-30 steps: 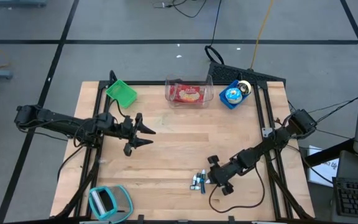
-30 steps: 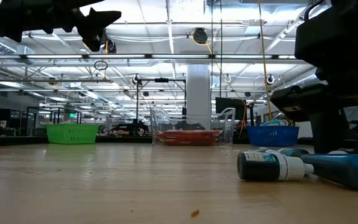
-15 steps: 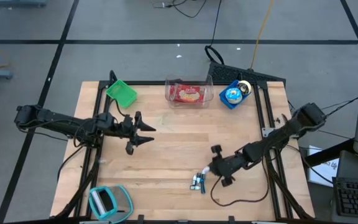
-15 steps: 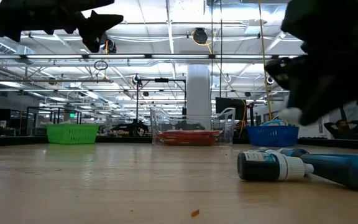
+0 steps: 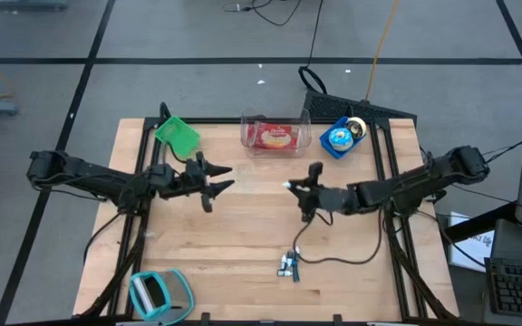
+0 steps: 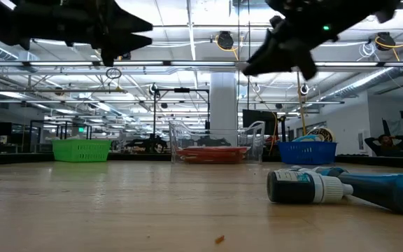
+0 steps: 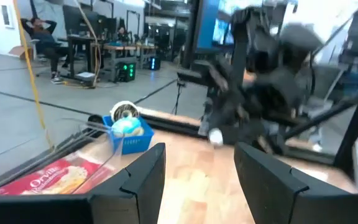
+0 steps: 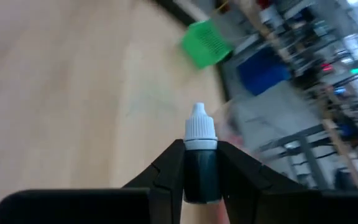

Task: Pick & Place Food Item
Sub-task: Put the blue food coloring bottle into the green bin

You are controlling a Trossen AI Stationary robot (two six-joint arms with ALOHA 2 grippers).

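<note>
Right end effector (image 5: pixel 295 188) above the middle of the counter (image 5: pixel 252 235), clenched on a small dark dropper bottle (image 8: pixel 200 163) with a white cap; the right wrist view shows the two fingers (image 8: pixel 166 168) pressed against its sides, cap pointing ahead of them. Left end effector (image 5: pixel 217 178) hangs over the counter facing the right one, well apart from it, its fingers (image 7: pixel 143 177) spread and holding nothing.

Progress, as judged: the pick looks done, since the bottle is clear of the counter and carried in the air; the place is not yet done. The held thing is a bottle rather than food, and the pictures do not settle which container is meant to receive it. Candidates lie beyond the right end effector toward the far edge: a clear bin (image 5: pixel 275 132) holding a red packet (image 5: pixel 275 137), a blue basket (image 5: pixel 340 138) to its side, and a green basket (image 5: pixel 178 135) nearer the left end effector.

Count: two arms, each with one end effector; one bottle in the grip; a small cluster of further bottles (image 5: pixel 288 265) lying on the counter to the near side of and below the right end effector, at least two as the low view shows, exact number unclear; three containers along the far edge; one teal object (image 5: pixel 159 294) at the near corner on the left arm's side
</note>
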